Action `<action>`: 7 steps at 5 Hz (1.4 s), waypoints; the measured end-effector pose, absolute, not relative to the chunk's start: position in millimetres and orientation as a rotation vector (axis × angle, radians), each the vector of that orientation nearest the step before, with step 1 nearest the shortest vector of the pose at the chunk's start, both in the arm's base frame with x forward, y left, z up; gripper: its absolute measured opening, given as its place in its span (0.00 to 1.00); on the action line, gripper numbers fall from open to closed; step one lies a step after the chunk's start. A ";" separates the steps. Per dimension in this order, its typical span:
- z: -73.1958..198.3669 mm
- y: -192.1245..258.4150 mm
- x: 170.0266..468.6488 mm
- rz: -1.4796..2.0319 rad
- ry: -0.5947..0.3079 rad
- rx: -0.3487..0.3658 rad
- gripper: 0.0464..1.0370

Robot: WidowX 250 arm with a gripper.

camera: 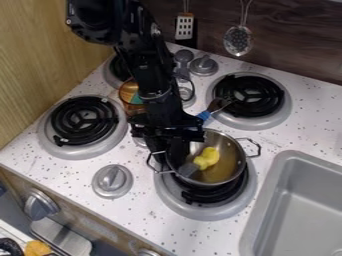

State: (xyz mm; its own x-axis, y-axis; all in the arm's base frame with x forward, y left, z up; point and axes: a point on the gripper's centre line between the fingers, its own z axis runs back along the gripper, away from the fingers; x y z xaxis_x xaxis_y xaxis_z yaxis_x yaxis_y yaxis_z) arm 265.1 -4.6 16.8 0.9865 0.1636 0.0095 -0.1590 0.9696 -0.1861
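The black gripper [170,145] hangs down over the left side of a metal pot [230,176], close to its rim and left handle. Inside the pot lies a yellow object [208,158], just right of the gripper. A small grey piece [188,170] shows below the gripper at the pot's left inner wall; whether it is held cannot be told. The pot stands upright on the front right burner [210,211], with wire handles at both sides.
Behind the pot, a blue-handled utensil [204,115] lies by the back right burner [275,117]. An amber container [129,92] with something green stands left of the arm. The sink [267,200] is at right, a third burner [52,131] at left, and hanging utensils [238,41] behind.
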 end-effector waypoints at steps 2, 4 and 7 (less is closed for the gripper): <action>24.7 -3.3 265.3 0.180 -0.006 -0.178 0.05; 40.8 -5.6 262.1 0.288 -0.032 -0.211 0.04; 49.2 19.8 267.6 0.425 -0.088 -0.224 0.04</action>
State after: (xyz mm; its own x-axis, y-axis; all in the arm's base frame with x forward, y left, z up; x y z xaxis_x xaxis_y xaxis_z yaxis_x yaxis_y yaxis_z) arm 267.6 19.8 49.2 0.9076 0.4183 0.0375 -0.3990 0.8867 -0.2337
